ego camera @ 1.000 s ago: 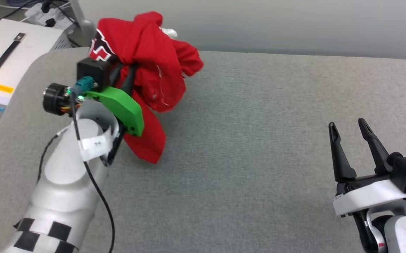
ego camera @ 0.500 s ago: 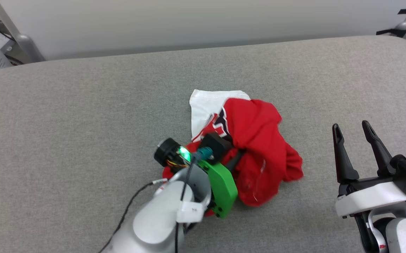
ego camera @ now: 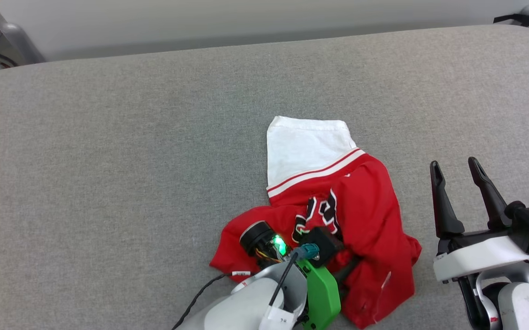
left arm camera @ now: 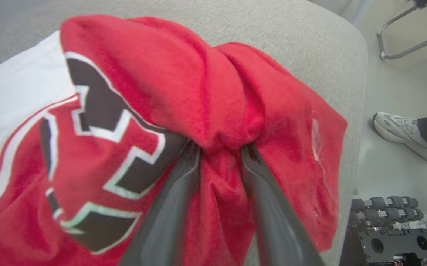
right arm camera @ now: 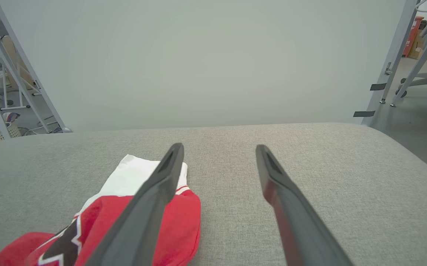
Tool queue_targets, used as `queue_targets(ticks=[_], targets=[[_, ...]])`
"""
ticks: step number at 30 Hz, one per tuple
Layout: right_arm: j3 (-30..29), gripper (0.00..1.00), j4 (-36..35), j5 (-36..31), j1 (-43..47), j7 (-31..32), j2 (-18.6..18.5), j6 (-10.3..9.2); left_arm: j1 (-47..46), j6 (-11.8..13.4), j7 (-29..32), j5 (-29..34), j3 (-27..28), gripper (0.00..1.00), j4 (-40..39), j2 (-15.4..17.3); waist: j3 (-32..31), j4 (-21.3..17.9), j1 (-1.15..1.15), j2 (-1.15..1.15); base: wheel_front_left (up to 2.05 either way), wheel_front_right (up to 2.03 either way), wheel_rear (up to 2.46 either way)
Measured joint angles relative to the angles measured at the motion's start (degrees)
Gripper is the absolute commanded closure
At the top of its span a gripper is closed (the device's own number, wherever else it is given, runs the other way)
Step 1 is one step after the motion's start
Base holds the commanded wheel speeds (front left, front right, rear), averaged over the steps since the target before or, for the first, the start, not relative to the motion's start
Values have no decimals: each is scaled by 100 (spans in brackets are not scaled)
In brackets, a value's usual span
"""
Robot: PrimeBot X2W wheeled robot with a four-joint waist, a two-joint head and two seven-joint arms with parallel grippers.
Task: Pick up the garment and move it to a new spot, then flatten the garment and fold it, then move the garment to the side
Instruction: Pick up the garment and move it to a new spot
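The grey padded bench (ego camera: pixel 108 160) stretches bare across the left half of the head view. At the lower middle, the left arm comes up from the bottom edge with a green bracket (ego camera: pixel 321 298) at its wrist, and it reaches onto the garment (ego camera: pixel 369 206).

The garment lies crumpled on the bench, right of centre and near the front edge. One white sleeve (ego camera: pixel 305 146) lies spread flat, pointing away from the robot, with red-and-white striped trim where it meets the red body. Part of the black, white-outlined lettering (ego camera: pixel 319 215) shows just beside the wrist.

In the left wrist view, the left tool (left arm camera: pixel 220 147) pinches a gathered wad of red cloth. The fabric is bunched between the two dark fingers (left arm camera: pixel 176 207) and touches both. At that view's right edge, beyond the bench, a person's pale shoe (left arm camera: pixel 402 129) rests on the floor.

Further right in the head view, the right tool (ego camera: pixel 453 162) hovers with its fingers spread wide and nothing between them. It sits just beside the garment's right edge without touching it.
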Motion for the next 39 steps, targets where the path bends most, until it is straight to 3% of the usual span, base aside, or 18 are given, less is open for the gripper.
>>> queue_targets(ticks=[6,12,18,27,33,39], targets=[[12,0,55,-5,10,8,1,0,-3,177,-603,-10,212,0,-48,-12,-225,64,0,0,0,0,0],[-24,0,42,-24,102,67,15,0,10,770,-1121,-155,896,0,-428,138,-504,140,0,0,0,0,0],[-43,0,-2,-76,194,143,37,0,344,1500,-1255,-237,1819,0,-1038,582,-711,265,0,0,0,0,0],[-103,0,-60,-81,280,218,65,0,1057,2164,-1258,76,3108,0,-1897,1100,-751,458,0,0,0,0,0],[-113,0,-60,-109,287,259,75,0,1610,2319,-1258,121,3764,0,-2245,1302,-785,566,0,0,0,0,0],[-115,0,-40,-136,395,296,75,0,2210,2312,-1258,120,3944,0,-2457,1403,-902,573,0,0,0,0,0]])
